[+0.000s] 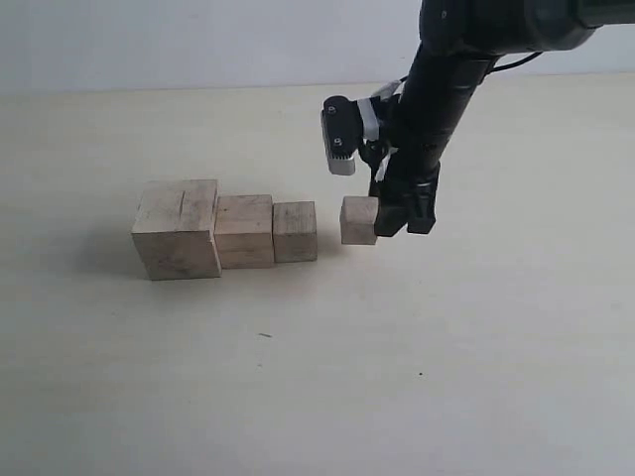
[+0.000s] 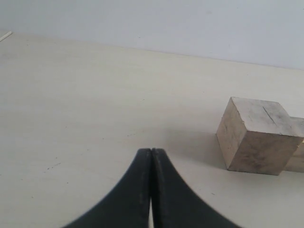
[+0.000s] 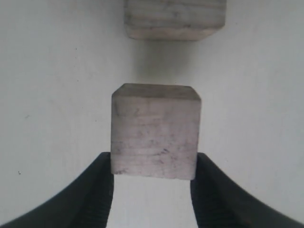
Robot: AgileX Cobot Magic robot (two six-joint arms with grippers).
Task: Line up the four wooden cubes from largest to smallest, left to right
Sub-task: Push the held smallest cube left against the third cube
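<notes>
The exterior view looks down at a slant across the table [image 1: 298, 397] from mid-distance, taking in the largest cube [image 1: 179, 228] and the smallest cube [image 1: 358, 220]. The left wrist view, low and level, shares the largest cube. The right wrist view, steep and close, shares the smallest.

There are four wooden cubes [image 1: 244, 243], each of a different size: one largest cube [image 1: 177, 230], one second-largest cube [image 1: 244, 223], one third cube [image 1: 295, 231] and one smallest cube [image 1: 358, 220]. The three larger ones are on one worktop [image 1: 298, 377], and the smallest is held in the right claw just above it. The left wrist view takes in two of the cubes, and the right wrist view also takes in two. There are two claws, one left claw [image 2: 151, 154] and one right claw [image 3: 153, 166], each with two dark fingers. The exterior view shows one arm [image 1: 427, 109] and one pale wall [image 1: 198, 40].
</notes>
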